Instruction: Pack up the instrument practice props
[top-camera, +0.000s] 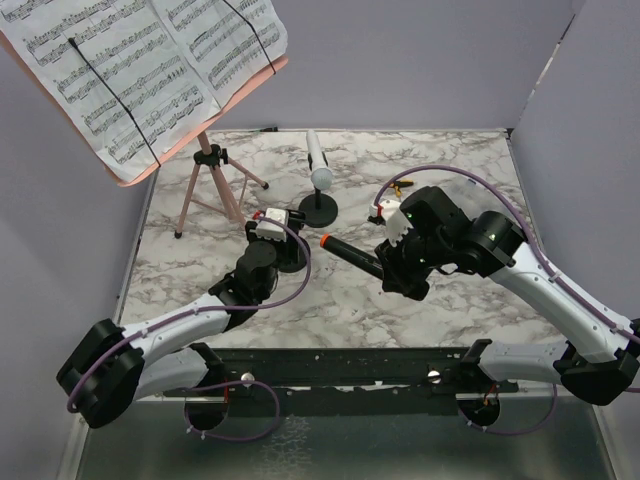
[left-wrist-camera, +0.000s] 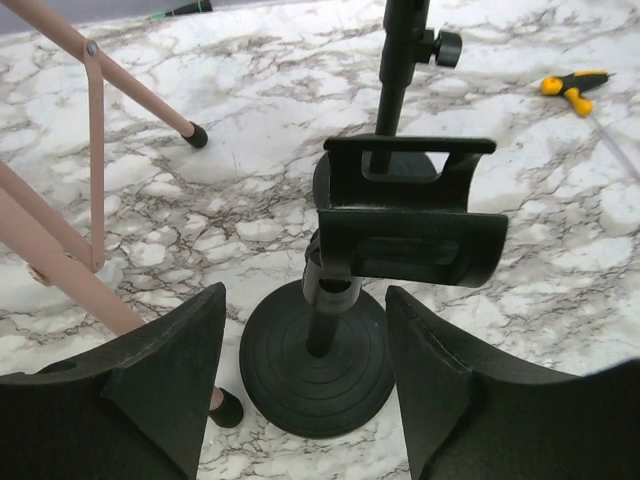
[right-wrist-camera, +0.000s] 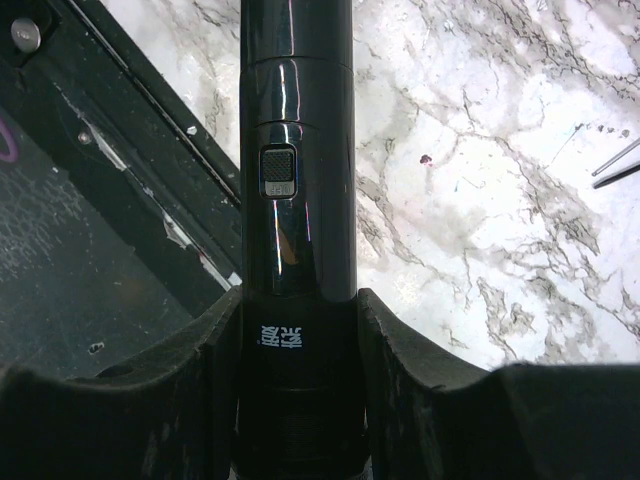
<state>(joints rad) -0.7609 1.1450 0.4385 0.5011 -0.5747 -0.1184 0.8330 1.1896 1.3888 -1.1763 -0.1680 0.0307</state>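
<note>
The pink tripod music stand (top-camera: 205, 190) is standing at the far left of the table (top-camera: 450, 300), its tilted board carrying white sheet-music pages (top-camera: 150, 70). The white microphone (top-camera: 317, 160) is sitting in the far round-based holder (top-camera: 318, 208) mid-table. The near round-based holder (left-wrist-camera: 315, 365) is standing upright, its clip empty. The black microphone (right-wrist-camera: 297, 200), orange-tipped, is being clamped in the right gripper's (right-wrist-camera: 297, 305) jaws.

The left arm is stretching from 7 o'clock toward 1 o'clock, the left hand (left-wrist-camera: 305, 300) holding its fingers (left-wrist-camera: 170, 370) spread wide apart. The right arm is bending in from 4 o'clock, the right hand (right-wrist-camera: 297, 310) pointing toward 10 o'clock and clamping the black microphone (right-wrist-camera: 296, 150).
</note>
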